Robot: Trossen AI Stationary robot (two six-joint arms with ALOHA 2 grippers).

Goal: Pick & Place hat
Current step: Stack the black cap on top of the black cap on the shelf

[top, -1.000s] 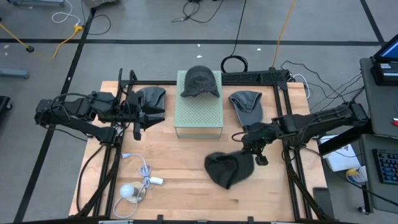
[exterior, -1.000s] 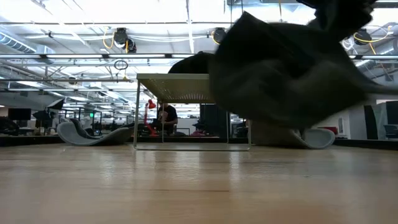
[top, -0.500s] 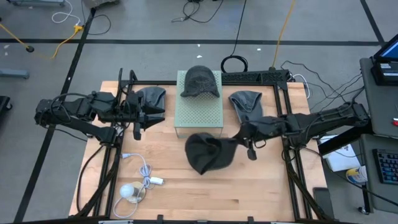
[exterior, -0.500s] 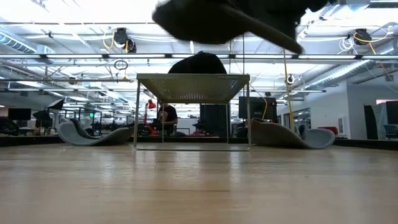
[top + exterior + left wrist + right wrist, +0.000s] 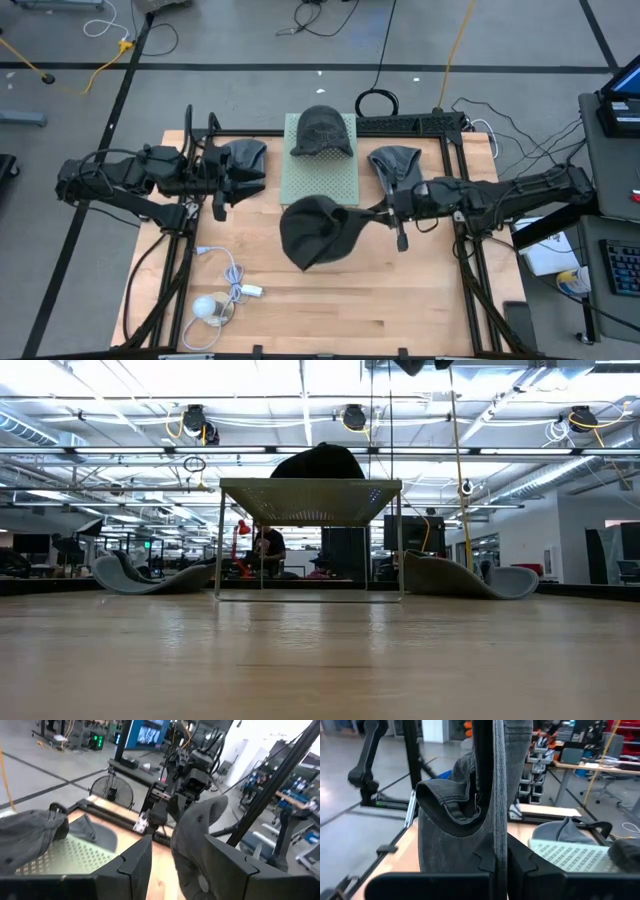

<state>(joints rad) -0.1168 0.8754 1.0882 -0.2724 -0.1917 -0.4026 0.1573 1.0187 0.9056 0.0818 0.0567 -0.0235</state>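
Observation:
A dark grey hat [image 5: 315, 232] hangs in the air near the middle of the table, in front of a green perforated stand [image 5: 320, 175]. My right gripper [image 5: 372, 214] is shut on it. A second dark hat [image 5: 321, 130] sits on the far part of the stand's top, also visible in the low view as the hat [image 5: 318, 462] on the stand [image 5: 310, 490]. My left gripper [image 5: 172, 870] is open and waits at the table's left, beside the stand, touching nothing. The left wrist view shows the held hat [image 5: 200, 840]. My right gripper pinches the hat's edge [image 5: 500, 795] between its two shut fingers, which come about level from the table's right. The hat is lifted clear of the table, and its body [image 5: 450, 830] bulges beyond the fingers toward the table's left.
Two more grey hats lie on the table, one [image 5: 245, 158] left of the stand by the left gripper and one [image 5: 395, 165] right of it. A white cable with a round white piece [image 5: 212, 305] lies near the left corner. Black rails [image 5: 410, 123] frame the table.
My right gripper has carried the hat from the near right part of the table up and toward the left and far side, to just in front of the stand. In the low view the hat has risen out of the picture's top. The left arm has kept still.

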